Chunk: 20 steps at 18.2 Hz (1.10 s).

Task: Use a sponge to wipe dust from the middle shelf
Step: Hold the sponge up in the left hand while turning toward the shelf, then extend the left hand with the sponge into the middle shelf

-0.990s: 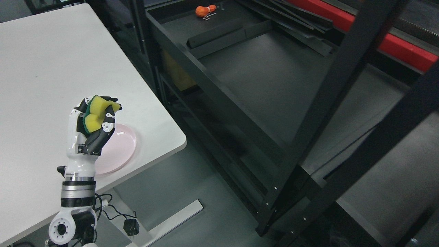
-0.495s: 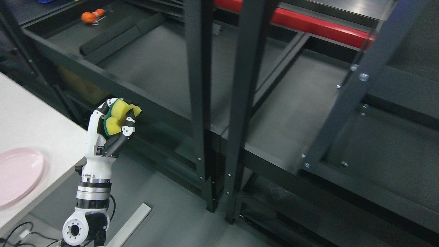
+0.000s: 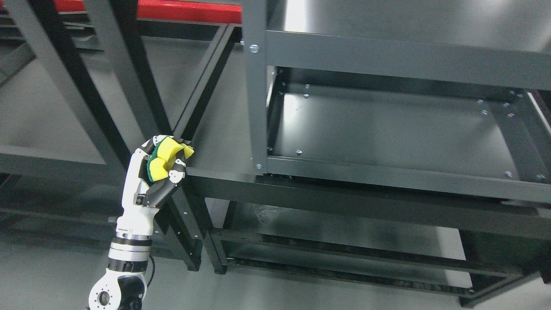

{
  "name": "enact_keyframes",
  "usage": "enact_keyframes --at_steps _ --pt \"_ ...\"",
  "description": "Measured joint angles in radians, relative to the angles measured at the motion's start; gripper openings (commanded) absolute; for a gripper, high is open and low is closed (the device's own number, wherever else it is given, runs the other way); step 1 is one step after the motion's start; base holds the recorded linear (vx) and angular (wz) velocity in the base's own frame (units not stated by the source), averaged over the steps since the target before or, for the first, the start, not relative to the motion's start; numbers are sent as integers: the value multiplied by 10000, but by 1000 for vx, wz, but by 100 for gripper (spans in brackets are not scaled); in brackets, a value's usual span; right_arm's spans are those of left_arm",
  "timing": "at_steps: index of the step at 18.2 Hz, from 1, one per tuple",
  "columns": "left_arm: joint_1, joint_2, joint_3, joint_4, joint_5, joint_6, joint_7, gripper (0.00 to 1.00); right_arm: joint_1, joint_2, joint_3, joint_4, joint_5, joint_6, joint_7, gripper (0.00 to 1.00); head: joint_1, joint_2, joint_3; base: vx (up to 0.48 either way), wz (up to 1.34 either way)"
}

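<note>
Dark metal rack (image 3: 387,56) fills our view, its middle shelf (image 3: 387,129) bare and within reach for wiping. We hold up our left hand (image 3: 157,172) before its front rail, fingers clamped on the sponge (image 3: 165,161), still carrying it toward the shelf.

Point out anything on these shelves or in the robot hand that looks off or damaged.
Little stands out. The sponge is squashed and folded inside the left robot hand, held in front of the shelf's front rail, so no flat face is ready for wiping. The middle shelf looks bare and undamaged, showing only glare.
</note>
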State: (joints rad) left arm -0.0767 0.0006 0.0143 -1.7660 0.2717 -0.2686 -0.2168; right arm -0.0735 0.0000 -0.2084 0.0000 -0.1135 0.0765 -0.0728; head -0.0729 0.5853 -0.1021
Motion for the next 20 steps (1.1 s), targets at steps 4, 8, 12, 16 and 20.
enact_keyframes --at_steps 4,8,12,16,20 --pt "199 -2 -208 -13 -8 -36 -257 2 1 0 0 0 0 0 0 100 0 -1 0 -74 -489" --pt "313 -4 -354 -23 -12 -48 -324 2 -1 0 0 0 0 0 0 100 0 -2 0 -36 -193" --pt "353 -4 -441 -30 -15 -50 -327 2 -5 0 0 0 0 0 0 100 0 -2 0 3 13" --pt "366 -5 -538 -35 -41 -51 -327 2 -5 0 0 0 0 0 0 100 0 -3 0 8 41" --pt "315 65 -923 -38 -457 -110 -716 2 -3 0 0 0 0 0 0 100 0 -3 0 1 4"
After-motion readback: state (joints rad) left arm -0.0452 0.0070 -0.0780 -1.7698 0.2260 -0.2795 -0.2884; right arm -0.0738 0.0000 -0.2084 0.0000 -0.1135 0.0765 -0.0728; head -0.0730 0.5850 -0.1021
